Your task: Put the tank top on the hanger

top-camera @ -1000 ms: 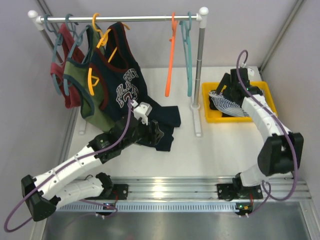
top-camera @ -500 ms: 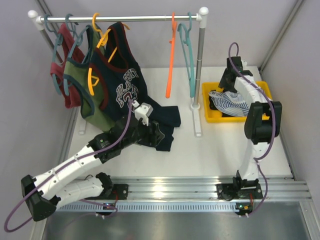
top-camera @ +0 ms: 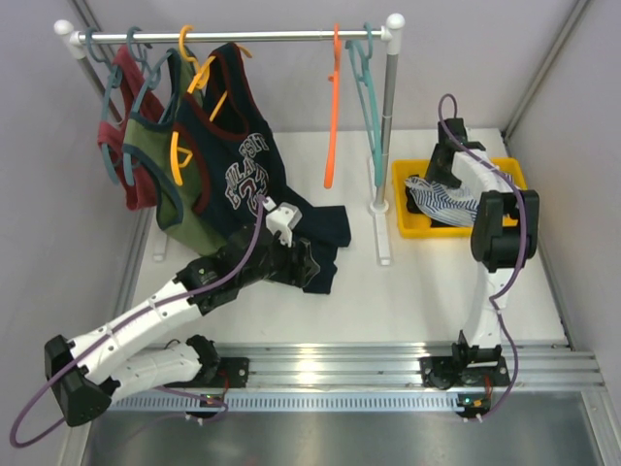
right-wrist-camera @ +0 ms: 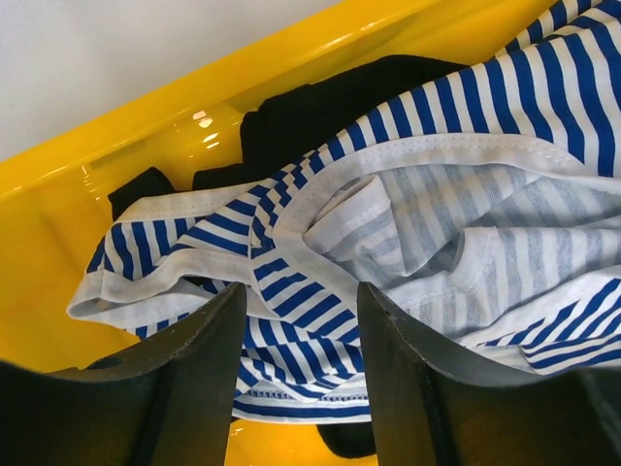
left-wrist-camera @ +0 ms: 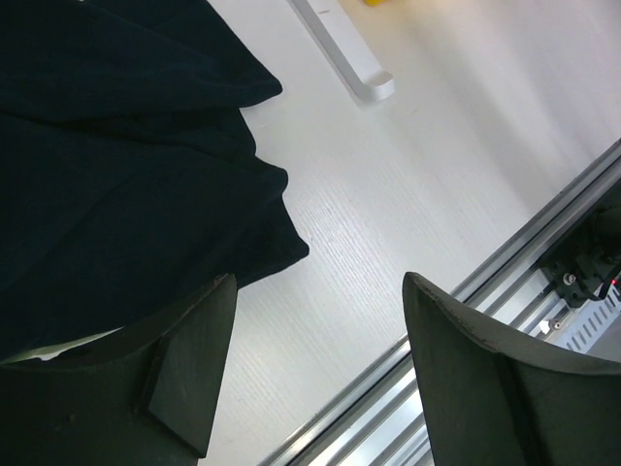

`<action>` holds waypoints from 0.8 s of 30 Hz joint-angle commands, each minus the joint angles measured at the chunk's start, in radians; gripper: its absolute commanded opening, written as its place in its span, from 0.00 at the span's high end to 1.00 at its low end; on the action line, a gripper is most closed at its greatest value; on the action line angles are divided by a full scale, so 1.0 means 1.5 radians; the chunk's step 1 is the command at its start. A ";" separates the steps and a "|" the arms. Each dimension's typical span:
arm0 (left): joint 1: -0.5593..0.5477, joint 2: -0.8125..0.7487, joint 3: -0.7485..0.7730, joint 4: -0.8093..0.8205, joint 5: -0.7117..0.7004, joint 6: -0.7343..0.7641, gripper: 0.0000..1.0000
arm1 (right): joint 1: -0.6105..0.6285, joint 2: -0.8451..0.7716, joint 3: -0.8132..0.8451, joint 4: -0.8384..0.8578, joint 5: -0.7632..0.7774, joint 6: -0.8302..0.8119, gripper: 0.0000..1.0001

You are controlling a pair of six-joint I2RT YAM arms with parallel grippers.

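Note:
The striped tank top (right-wrist-camera: 320, 252) lies crumpled in the yellow bin (right-wrist-camera: 58, 252), and shows in the top view (top-camera: 444, 200) too. My right gripper (right-wrist-camera: 301, 291) is open just above it, one finger on either side of a fold, holding nothing; in the top view it (top-camera: 439, 178) is at the bin's back edge. The orange hanger (top-camera: 332, 107) hangs on the rail, empty, next to a teal hanger (top-camera: 367, 97). My left gripper (left-wrist-camera: 315, 291) is open and empty at the edge of a dark garment (left-wrist-camera: 116, 146) on the table, also in the top view (top-camera: 312, 260).
A black garment (right-wrist-camera: 320, 107) lies under the striped top in the bin (top-camera: 506, 175). Red, green and navy lettered tops (top-camera: 243, 165) hang at the rail's left. The rack's post (top-camera: 386, 126) and foot (left-wrist-camera: 349, 68) stand between hanger and bin. A metal rail (left-wrist-camera: 524, 262) runs along the near edge.
My right arm has lowered its gripper toward the striped top. My left gripper has barely moved on the dark garment.

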 commanded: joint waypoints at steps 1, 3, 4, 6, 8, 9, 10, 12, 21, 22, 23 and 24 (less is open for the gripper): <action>-0.002 0.012 0.027 0.009 0.017 0.012 0.26 | -0.006 0.013 0.005 0.021 0.013 -0.018 0.50; -0.002 0.017 0.027 0.011 0.017 0.015 0.26 | -0.007 0.012 -0.002 0.028 0.013 -0.020 0.50; -0.002 0.019 0.029 0.011 0.019 0.016 0.26 | -0.007 0.012 -0.004 0.030 0.016 -0.021 0.50; -0.002 0.025 0.031 0.012 0.020 0.017 0.26 | -0.007 0.011 -0.006 0.034 0.022 -0.026 0.50; -0.002 0.029 0.031 0.016 0.021 0.018 0.26 | -0.006 0.010 -0.006 0.036 0.030 -0.029 0.50; -0.002 0.032 0.030 0.016 0.021 0.018 0.26 | -0.006 0.009 -0.005 0.038 0.032 -0.030 0.49; -0.002 0.034 0.029 0.018 0.021 0.019 0.26 | -0.006 0.010 -0.004 0.038 0.038 -0.032 0.49; -0.002 0.039 0.030 0.018 0.021 0.022 0.26 | -0.007 0.011 -0.004 0.041 0.040 -0.035 0.48; -0.002 0.054 0.036 0.021 0.021 0.036 0.26 | -0.006 0.030 -0.009 0.054 0.043 -0.043 0.57; -0.002 0.055 0.036 0.021 0.021 0.037 0.26 | -0.007 0.029 -0.010 0.056 0.039 -0.043 0.58; -0.002 0.058 0.037 0.021 0.021 0.038 0.26 | -0.007 0.028 -0.009 0.058 0.037 -0.043 0.66; -0.002 0.059 0.038 0.023 0.021 0.039 0.26 | -0.006 0.028 -0.009 0.057 0.035 -0.044 0.70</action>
